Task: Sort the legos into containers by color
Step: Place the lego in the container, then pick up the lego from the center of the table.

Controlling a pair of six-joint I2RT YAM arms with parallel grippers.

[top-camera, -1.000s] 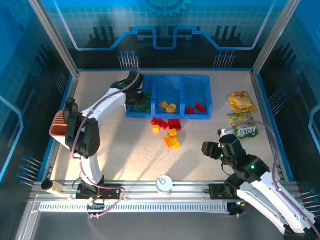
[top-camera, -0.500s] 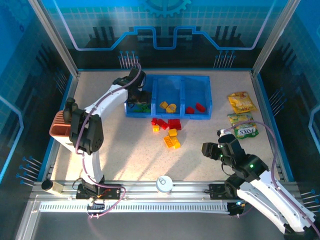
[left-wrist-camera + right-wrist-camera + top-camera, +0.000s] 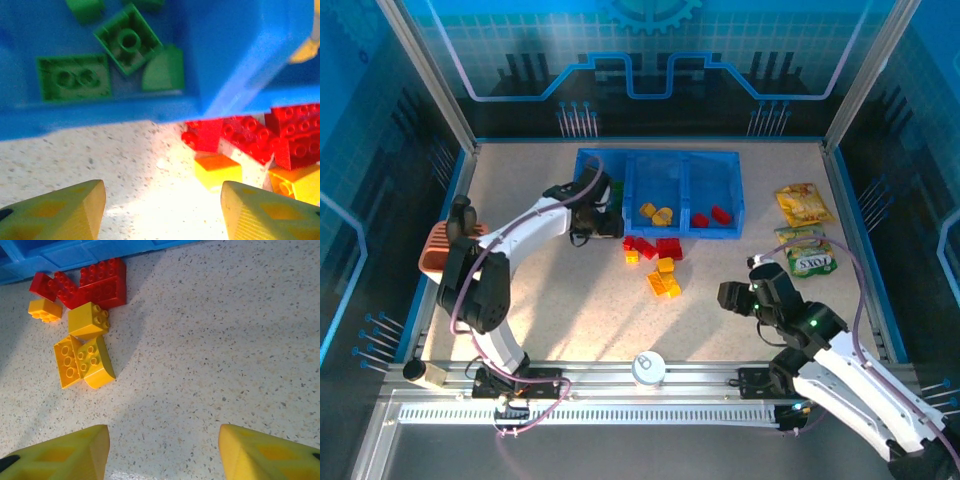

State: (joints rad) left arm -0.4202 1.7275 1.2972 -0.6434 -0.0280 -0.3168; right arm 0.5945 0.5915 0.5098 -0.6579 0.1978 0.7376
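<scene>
Left gripper (image 3: 603, 215) is seen at the near wall of the tray (image 3: 660, 154), by its left compartment; jaws are spread wide, nothing is held; from the left wrist the same gripper (image 3: 162, 210) is seen over bare table (image 3: 100, 160); green legos (image 3: 127, 42) are lying inside the left compartment; yellow-orange legos (image 3: 655, 213) are in the middle compartment, red legos (image 3: 710, 216) in the right one; a loose cluster of red bricks (image 3: 655, 245) is left on the table just in front of the tray, with loose yellow-orange bricks (image 3: 663, 280) just beside it; right gripper (image 3: 732, 296) is held near these, well apart from the tray, fingers parted wide and empty; snack packets (image 3: 802, 203) are lying at the right.
</scene>
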